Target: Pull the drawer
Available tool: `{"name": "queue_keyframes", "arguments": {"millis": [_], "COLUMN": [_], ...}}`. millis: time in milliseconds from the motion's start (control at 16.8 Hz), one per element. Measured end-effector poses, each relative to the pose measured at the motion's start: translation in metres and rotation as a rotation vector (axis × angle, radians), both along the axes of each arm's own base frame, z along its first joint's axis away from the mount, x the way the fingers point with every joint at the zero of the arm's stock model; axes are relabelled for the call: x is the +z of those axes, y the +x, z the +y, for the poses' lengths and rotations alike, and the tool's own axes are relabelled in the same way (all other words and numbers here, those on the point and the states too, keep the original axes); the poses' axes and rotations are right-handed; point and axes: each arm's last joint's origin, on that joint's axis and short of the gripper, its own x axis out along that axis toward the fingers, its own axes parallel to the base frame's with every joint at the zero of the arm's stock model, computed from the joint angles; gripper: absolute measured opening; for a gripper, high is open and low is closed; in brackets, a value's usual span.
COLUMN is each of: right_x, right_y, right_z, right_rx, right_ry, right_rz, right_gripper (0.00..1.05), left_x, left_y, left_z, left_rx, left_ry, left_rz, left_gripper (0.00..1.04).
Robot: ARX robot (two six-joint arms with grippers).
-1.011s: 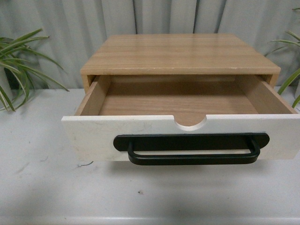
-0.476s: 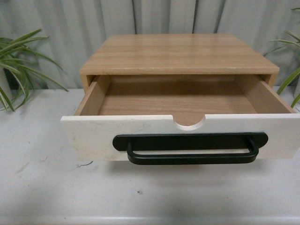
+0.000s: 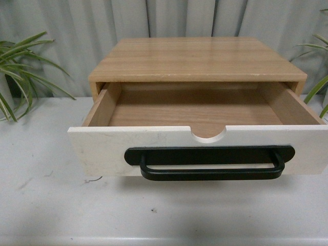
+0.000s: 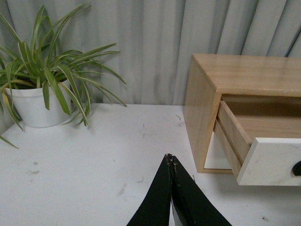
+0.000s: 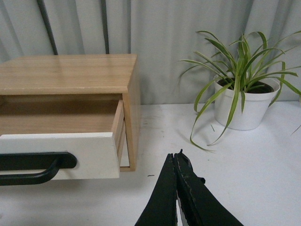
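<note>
Wide shallow white-fronted drawer point(image 3: 200, 151) with long black bar handle point(image 3: 210, 163): out of wooden cabinet point(image 3: 197, 59), near centre of white surface point(image 3: 46, 205), light wood interior exposed; pull judged complete. Left claw point(image 4: 170, 162) and right claw point(image 5: 177, 157) pressed together, empty, parked apart from drawer.

No readable text, label, brand or number shows on anything in these views, as far as the resolution allows.

The drawer point(image 3: 200, 148) sits a touch further right than half a second ago, back near its spot one second ago.
</note>
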Motion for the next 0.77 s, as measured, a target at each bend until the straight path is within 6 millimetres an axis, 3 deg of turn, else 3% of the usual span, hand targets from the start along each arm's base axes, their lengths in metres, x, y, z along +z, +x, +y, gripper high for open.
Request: {"name": "queue_keyframes", "arguments": {"millis": [119, 238, 416, 595, 654, 773], "right_x": [0.0000, 0.0000, 0.0000, 0.0000, 0.0000, 0.0000], "right_y": [0.0000, 0.0000, 0.0000, 0.0000, 0.0000, 0.0000], "right_z": [0.0000, 0.0000, 0.0000, 0.0000, 0.0000, 0.0000], "right_rx": [0.000, 0.000, 0.000, 0.000, 0.000, 0.000], "right_ry": [0.000, 0.000, 0.000, 0.000, 0.001, 0.002], "right_rz": [0.000, 0.000, 0.000, 0.000, 0.000, 0.000], "right_gripper": [0.10, 0.28, 0.63, 0.92, 1.00, 0.97], "left_x": [0.0000, 0.0000, 0.0000, 0.0000, 0.0000, 0.0000], "left_y": [0.0000, 0.0000, 0.0000, 0.0000, 0.0000, 0.0000], "left_z": [0.0000, 0.0000, 0.0000, 0.0000, 0.0000, 0.0000], "left_rx": [0.000, 0.000, 0.000, 0.000, 0.000, 0.000], "left_ry": [0.000, 0.000, 0.000, 0.000, 0.001, 0.000], "left_rz": [0.000, 0.000, 0.000, 0.000, 0.000, 0.000], "left_gripper": [0.19, 0.36, 0.72, 0.99, 0.99, 0.98]}}
